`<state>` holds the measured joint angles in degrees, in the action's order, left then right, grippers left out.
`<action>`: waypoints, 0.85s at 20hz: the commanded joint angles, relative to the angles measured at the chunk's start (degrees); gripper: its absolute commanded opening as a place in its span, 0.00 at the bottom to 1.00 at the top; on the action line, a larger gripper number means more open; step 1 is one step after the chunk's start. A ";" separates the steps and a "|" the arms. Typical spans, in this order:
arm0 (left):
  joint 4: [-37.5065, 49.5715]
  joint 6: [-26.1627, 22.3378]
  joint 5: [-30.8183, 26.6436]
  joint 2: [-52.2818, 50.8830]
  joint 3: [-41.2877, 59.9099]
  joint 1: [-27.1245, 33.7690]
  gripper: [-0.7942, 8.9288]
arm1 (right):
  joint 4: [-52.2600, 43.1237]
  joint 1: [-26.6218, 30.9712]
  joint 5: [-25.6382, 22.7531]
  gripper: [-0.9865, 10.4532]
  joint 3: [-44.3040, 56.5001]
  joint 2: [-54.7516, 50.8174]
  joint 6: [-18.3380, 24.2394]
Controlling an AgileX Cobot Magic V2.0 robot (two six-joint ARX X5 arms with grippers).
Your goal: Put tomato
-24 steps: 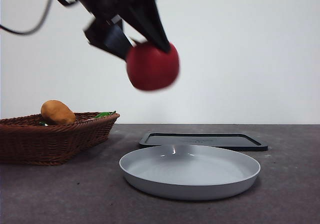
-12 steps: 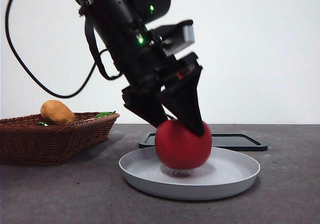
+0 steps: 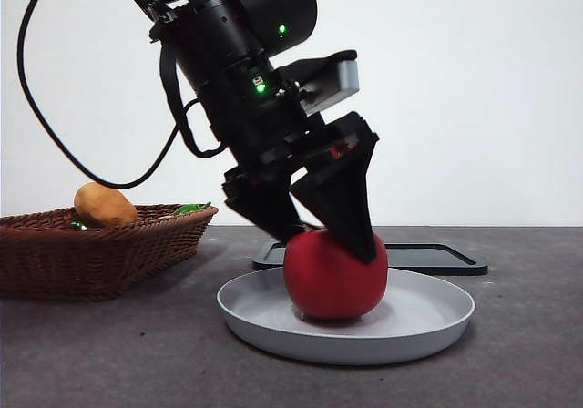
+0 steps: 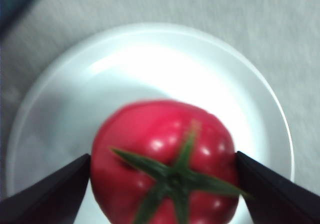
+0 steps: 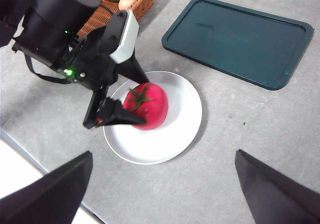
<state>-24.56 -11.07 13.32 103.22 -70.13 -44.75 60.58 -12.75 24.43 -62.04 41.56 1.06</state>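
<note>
Shallow round white plate (image 3: pixel 428 321) nearest the front camera. On it sits the glossy red tomato with green stem (image 3: pixel 334 276), left gripper (image 3: pixel 328 237) opening around its sides. Judgement: open the jaws evenly, lift straight up to avoid rolling. Wicker basket (image 3: pixel 100 258) at 9 o'clock; dark flat tray (image 3: pixel 428 257) behind. Right gripper (image 5: pixel 162 191) hangs above, jaws spread.

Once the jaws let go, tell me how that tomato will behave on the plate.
The tomato is round and glossy, so it may rock or roll a little when the left gripper releases it. The plate has a raised rim, which would probably stop it. Its smooth skin looks slippery, and firm squeezing could bruise it.
</note>
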 commanded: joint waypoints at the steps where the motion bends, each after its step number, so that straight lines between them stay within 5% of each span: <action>1: -0.48 0.26 -0.02 1.40 -0.87 -0.74 0.57 | -0.52 -0.24 0.13 0.48 -1.18 0.31 -0.59; 11: -1.49 0.44 -1.27 -6.29 -1.51 -0.11 0.64 | -0.52 -0.24 0.15 0.48 -1.18 0.28 -0.59; 17: -1.57 5.84 -1.57 -17.53 -1.51 4.46 0.63 | -0.55 -0.24 0.13 0.48 -1.18 0.33 -0.59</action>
<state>-26.52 -6.92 11.90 85.41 -70.13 -40.01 60.58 -12.75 24.43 -62.04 41.56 1.06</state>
